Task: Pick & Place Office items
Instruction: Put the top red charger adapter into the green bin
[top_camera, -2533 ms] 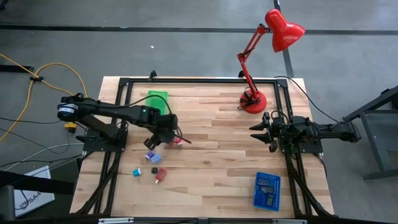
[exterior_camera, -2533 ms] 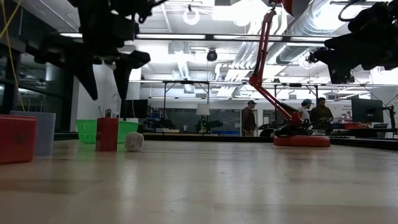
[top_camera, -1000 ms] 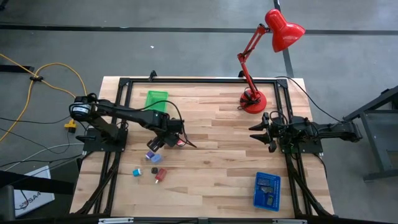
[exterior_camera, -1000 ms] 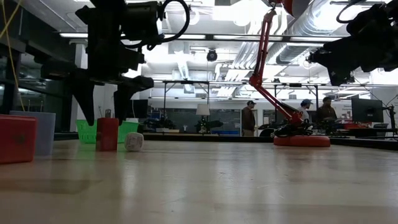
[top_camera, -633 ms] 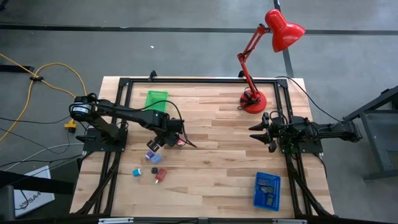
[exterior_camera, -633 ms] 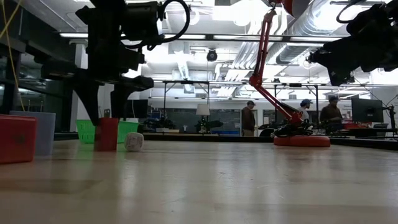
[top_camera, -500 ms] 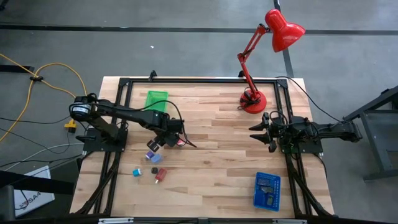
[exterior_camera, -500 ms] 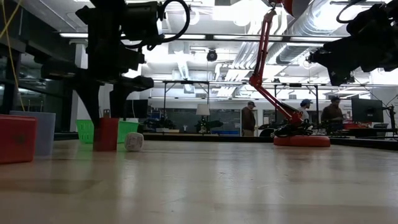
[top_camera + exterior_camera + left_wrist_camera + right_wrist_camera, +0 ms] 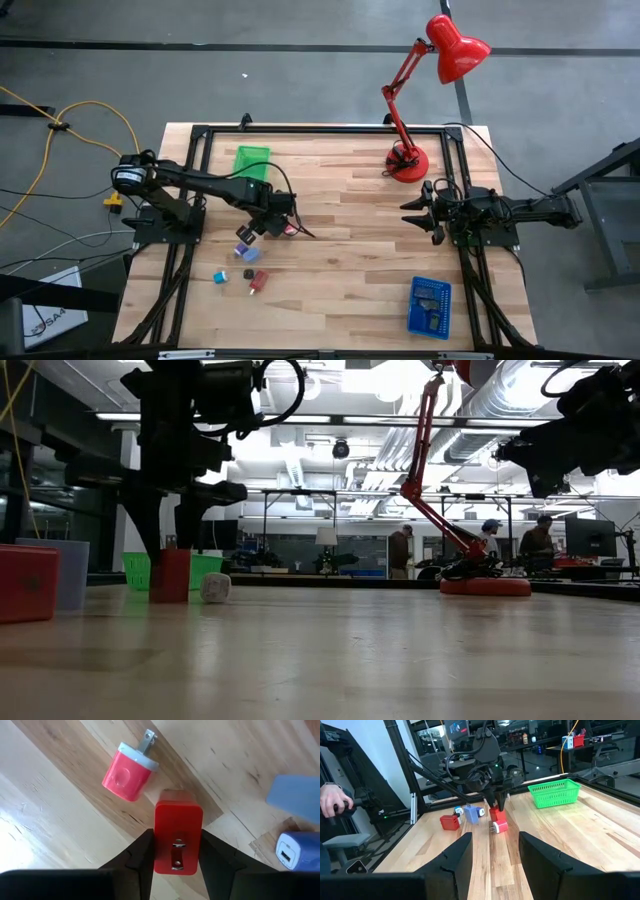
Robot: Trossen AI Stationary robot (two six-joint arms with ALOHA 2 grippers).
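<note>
From above, the left gripper (image 9: pixel 262 226) sits mid-table by the green tray (image 9: pixel 252 162); the right gripper (image 9: pixel 421 212) waits near the lamp (image 9: pixel 425 90), fingers apart, empty. At table level, the red block (image 9: pixel 171 575) stands upright between the left fingers. On the left wrist camera, both fingers press its sides (a red plug (image 9: pixel 127 769) lies just beside). Partly readable writing on the white box at lower left from above.

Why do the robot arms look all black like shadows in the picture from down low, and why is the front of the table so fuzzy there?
Low view: bright ceiling lights behind the left gripper turn it into a dark shape, and the near table is out of focus, with pale glare. Left wrist view: the red block between the fingers is sharp and evenly lit.
</note>
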